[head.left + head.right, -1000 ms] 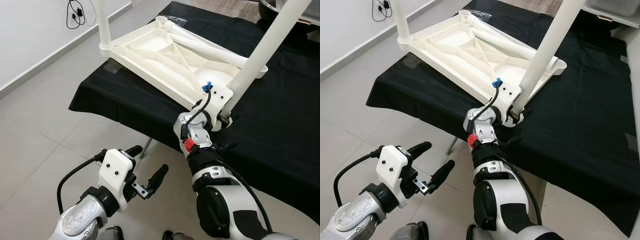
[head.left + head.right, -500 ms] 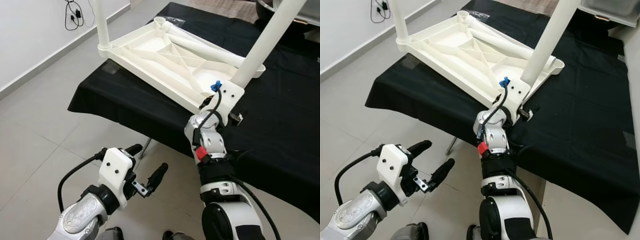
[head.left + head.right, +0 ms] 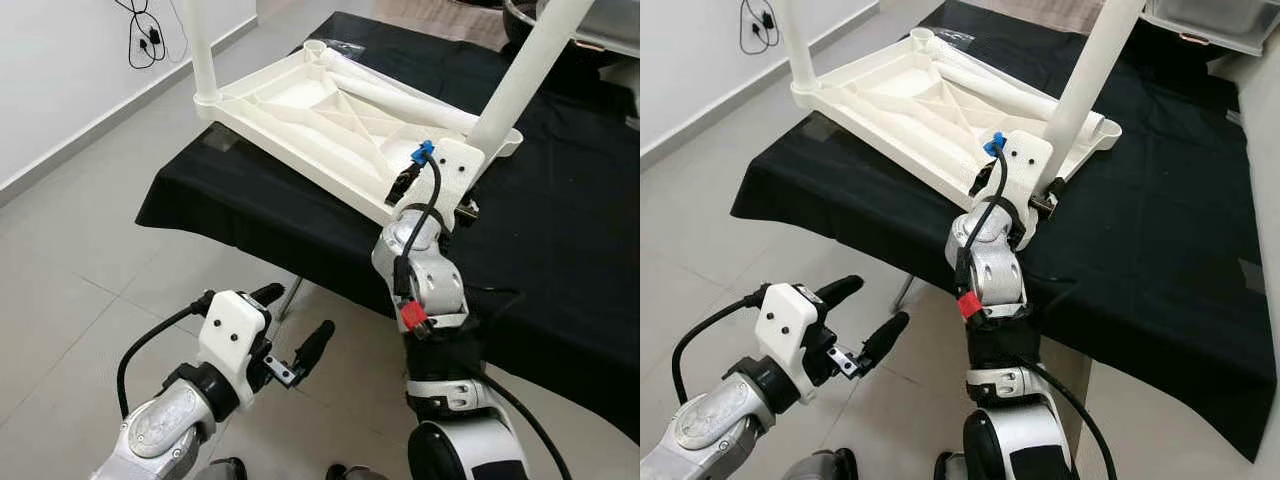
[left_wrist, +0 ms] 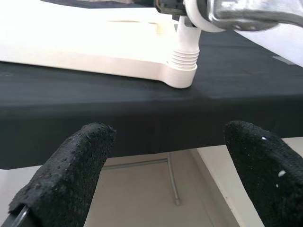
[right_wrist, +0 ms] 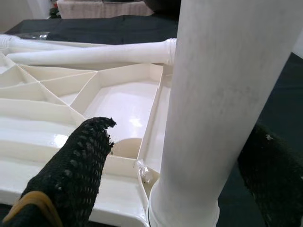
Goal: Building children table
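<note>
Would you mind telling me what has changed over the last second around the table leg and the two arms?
The right gripper, fingers either side of the upright leg, has turned about it at the near corner socket; its white wrist housing rose a little beside the leg's base. The upturned tabletop stayed in place on the black cloth. The left gripper stayed open and idle over the floor.
</note>
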{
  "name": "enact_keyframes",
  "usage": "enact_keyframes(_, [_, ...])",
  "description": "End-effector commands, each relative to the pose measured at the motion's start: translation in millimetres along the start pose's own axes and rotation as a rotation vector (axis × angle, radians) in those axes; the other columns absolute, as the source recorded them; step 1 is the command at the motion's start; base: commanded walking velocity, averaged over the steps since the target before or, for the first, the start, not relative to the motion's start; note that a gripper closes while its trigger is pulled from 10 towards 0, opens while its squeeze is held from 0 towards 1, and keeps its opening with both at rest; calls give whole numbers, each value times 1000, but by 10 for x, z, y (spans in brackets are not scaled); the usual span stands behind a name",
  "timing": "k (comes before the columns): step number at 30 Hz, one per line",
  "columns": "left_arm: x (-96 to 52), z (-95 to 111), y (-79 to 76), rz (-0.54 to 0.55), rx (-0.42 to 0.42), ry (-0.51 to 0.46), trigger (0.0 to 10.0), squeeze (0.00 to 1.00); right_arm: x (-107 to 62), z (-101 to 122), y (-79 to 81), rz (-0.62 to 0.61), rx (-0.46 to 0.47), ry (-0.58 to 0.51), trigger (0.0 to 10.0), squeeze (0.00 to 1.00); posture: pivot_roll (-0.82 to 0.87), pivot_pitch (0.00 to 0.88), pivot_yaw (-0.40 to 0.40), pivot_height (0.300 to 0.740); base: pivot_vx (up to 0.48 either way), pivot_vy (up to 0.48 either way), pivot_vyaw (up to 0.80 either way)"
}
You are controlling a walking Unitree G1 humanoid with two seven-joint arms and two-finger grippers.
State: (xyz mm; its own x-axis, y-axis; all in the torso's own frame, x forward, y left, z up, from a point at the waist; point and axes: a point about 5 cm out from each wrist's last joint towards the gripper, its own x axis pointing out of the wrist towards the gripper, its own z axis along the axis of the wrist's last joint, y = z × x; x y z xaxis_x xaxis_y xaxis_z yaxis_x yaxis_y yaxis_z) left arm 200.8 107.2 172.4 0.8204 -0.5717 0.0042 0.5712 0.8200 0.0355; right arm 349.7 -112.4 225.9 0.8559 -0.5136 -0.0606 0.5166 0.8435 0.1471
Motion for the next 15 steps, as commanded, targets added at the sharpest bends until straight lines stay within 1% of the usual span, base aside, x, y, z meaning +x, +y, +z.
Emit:
enact_keyframes(1, [2,-25,-12,-2,-1,3,10000,0,-254,-625,-68,14,-30,233,10000,0,124,132,-94,740,0,0,0])
enact_keyframes(2, [2,-25,-12,-2,-1,3,10000,0,-254,-625,-68,14,-30,233,10000,0,124,132,-94,740,0,0,0])
enact_keyframes(4, [9,-27,-7,1,-1,0,10000,0,-257,-638,-140,32,-54,239,10000,0,123,130,-94,740,0,0,0])
enact_keyframes(6, [9,-27,-6,1,-1,0,10000,0,-259,-641,-150,35,-57,242,10000,0,123,130,-94,740,0,0,0])
enact_keyframes(10, [14,-33,5,2,2,-1,10000,0,-275,-644,-231,51,-78,251,10000,0,120,125,-94,740,0,0,0])
enact_keyframes(13, [16,-34,7,2,2,-2,10000,0,-281,-645,-239,61,-84,250,10000,0,120,125,-94,740,0,0,0])
enact_keyframes(15, [-1,-49,7,5,2,2,10000,0,-316,-648,-305,116,-101,249,10000,0,120,112,-98,740,0,0,0])
